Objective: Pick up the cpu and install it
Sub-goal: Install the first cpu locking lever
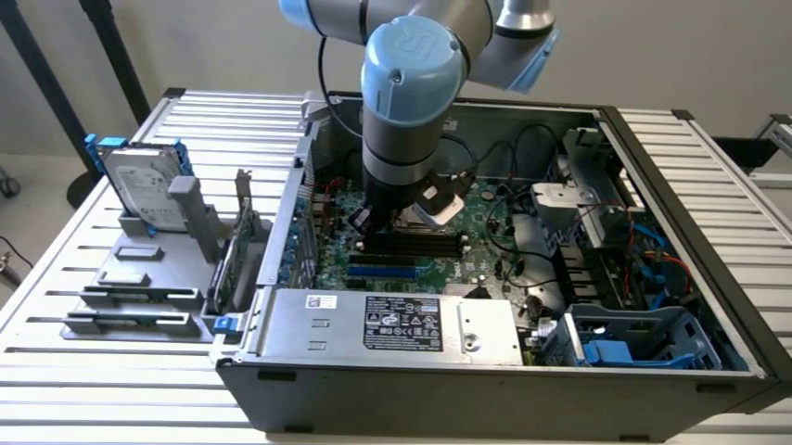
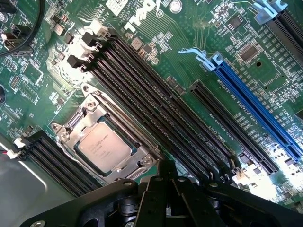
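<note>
Silver cpu (image 2: pixel 105 144) — seemingly socketed — beside pincer (image 2: pixel 166 166)

Qty per type, ref. motherboard (image 2: pixel 156 52):
- cpu (image 2: pixel 105 145): 1, seated in socket on board.
- Black memory slots (image 2: pixel 156 106): more than 4, parallel, beside socket.
- Blue expansion slot (image 2: pixel 258 111): 1, on board.
- Hard drive (image 1: pixel 143 185): 1, on tray outside case, to exterior view's left of board.
- Robot arm (image 1: pixel 409 83): 1, above board.
</note>
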You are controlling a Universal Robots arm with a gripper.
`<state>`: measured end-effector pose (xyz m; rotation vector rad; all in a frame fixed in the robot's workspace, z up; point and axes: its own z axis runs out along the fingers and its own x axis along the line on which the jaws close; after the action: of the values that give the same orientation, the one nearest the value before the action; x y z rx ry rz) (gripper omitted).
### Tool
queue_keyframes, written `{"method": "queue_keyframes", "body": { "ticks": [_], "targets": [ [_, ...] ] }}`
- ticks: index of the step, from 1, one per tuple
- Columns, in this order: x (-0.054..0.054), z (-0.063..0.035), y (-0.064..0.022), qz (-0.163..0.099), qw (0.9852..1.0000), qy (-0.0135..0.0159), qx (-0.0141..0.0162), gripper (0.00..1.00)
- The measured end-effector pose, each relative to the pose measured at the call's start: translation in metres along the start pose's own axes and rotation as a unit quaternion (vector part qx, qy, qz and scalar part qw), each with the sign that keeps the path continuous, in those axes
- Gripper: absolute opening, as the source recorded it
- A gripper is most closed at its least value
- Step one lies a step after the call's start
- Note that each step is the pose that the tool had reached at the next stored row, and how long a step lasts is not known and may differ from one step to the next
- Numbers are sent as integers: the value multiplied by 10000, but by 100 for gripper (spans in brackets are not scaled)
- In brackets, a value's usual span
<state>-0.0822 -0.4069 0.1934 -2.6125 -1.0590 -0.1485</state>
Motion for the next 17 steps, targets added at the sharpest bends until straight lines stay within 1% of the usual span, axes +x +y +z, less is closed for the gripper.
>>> {"method": "queue_keyframes", "body": {
  "ticks": [3,7,10,12,17],
  "targets": [
    [2,1,-2,0,10000,-4,-4,11],
    [2,1,-2,1,10000,-19,-20,11],
    [4,-7,-4,1,10000,-27,-26,11],
    [11,-31,-12,1,10000,-23,-25,11],
    [48,-128,-55,0,10000,-27,-25,11]
  ]
}}
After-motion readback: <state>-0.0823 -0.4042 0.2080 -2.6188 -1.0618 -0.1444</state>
